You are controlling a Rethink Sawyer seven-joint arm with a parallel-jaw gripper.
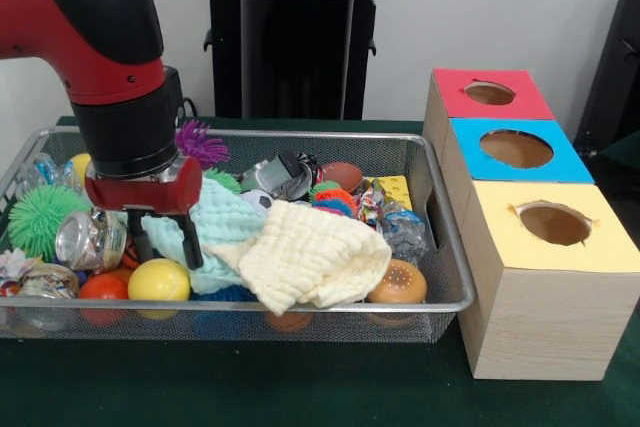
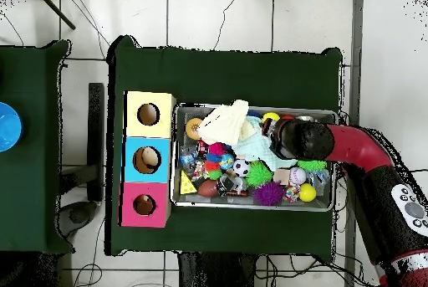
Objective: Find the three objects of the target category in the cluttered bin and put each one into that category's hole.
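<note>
The bin is a silver wire-mesh basket full of mixed toys, cloths and wrappers; it also shows in the overhead view. The hole in the red-topped box is the farthest of the row right of the bin; it also shows in the overhead view. My gripper hangs in the left part of the bin. It is open, its black fingers down at a pale teal cloth, with a crushed can just to its left. It holds nothing.
A cream cloth lies over the bin's middle. Around it lie a yellow ball, an orange ball, a green spiky ball, a purple spiky ball and a burger toy. The blue-topped box and the yellow-topped box stand nearer.
</note>
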